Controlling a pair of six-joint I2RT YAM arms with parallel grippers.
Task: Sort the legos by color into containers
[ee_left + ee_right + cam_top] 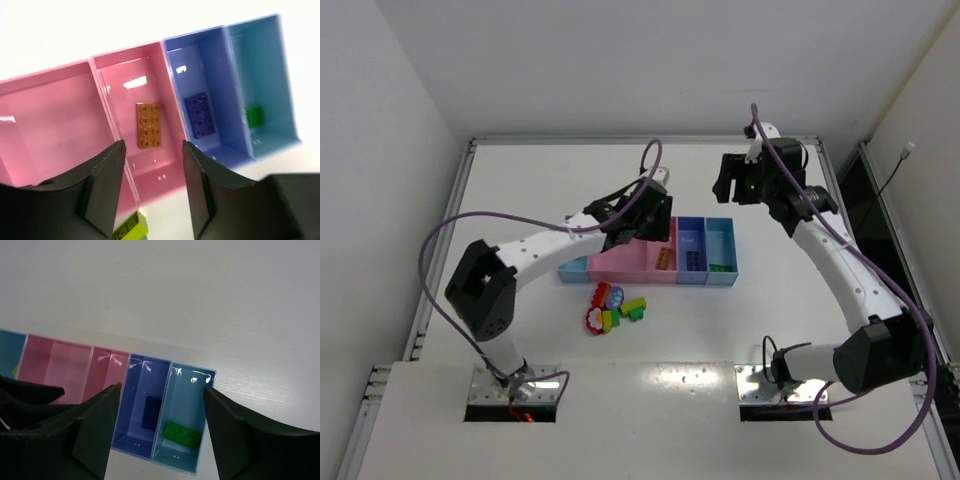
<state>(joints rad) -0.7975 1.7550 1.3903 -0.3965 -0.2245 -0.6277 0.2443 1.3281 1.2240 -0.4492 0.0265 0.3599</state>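
Note:
The containers (620,264) form a row mid-table. An orange lego (150,125) lies flat in the narrow pink bin (125,70). A purple lego (200,115) is in the periwinkle bin (200,55), and a green lego (254,116) in the right light blue bin (260,50). My left gripper (153,145) hangs open over the narrow pink bin's near end, nothing between its fingers; a lime lego (131,229) shows on the table below it. Several loose legos (612,307) lie in front of the bins. My right gripper (161,389) is open and empty, high above the right bins.
The wide pink bin (45,115) holds nothing that I can see. The left light blue bin (10,350) is mostly hidden by my left arm (550,245). The table's raised rim (645,140) runs along the back, and white walls close in both sides.

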